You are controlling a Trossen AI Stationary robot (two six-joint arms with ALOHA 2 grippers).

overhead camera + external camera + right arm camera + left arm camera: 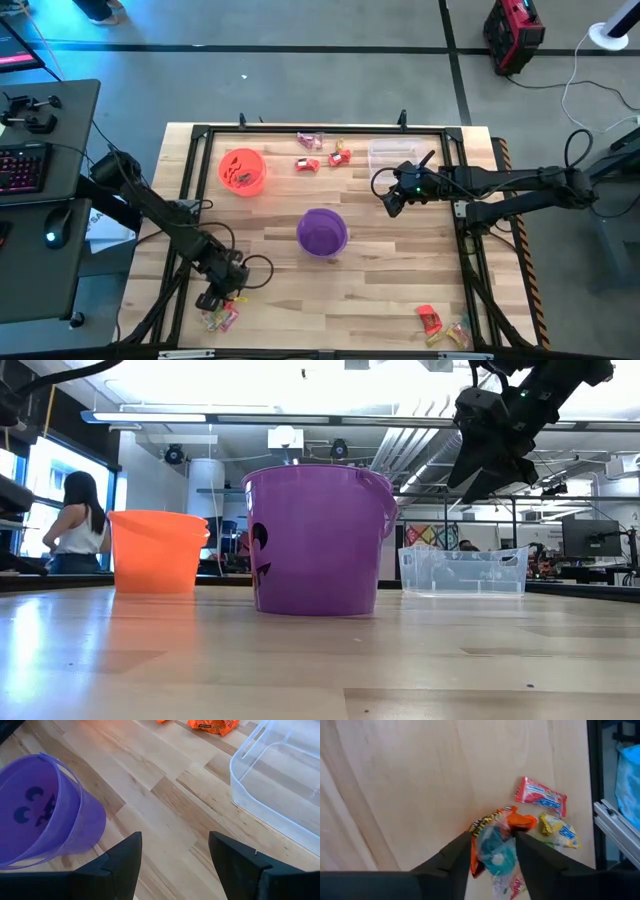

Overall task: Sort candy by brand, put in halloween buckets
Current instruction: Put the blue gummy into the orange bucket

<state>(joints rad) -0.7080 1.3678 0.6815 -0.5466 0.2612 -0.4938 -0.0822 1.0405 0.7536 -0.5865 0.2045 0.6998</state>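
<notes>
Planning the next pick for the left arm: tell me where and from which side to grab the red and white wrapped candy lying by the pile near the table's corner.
Grip the red and white candy across its narrow middle, coming straight down from above. It lies flat on the table, apart from the pile, so its long edges look free for the fingers. The left gripper currently straddles another wrapped piece in the pile.

Orange bucket [242,171] upright at 10 o'clock on the table, a few dark bits inside. Purple bucket [322,232] upright near centre, black face print on its wall, looks empty. Candy in three groups: pink, red and orange wrappers [322,153] at 12 o'clock, between the orange bucket and the clear plastic bin; red and yellow pieces [440,326] at 5 o'clock; mixed pile [517,837] at 7 o'clock, red, yellow, orange and clear wrappers touching.
</notes>
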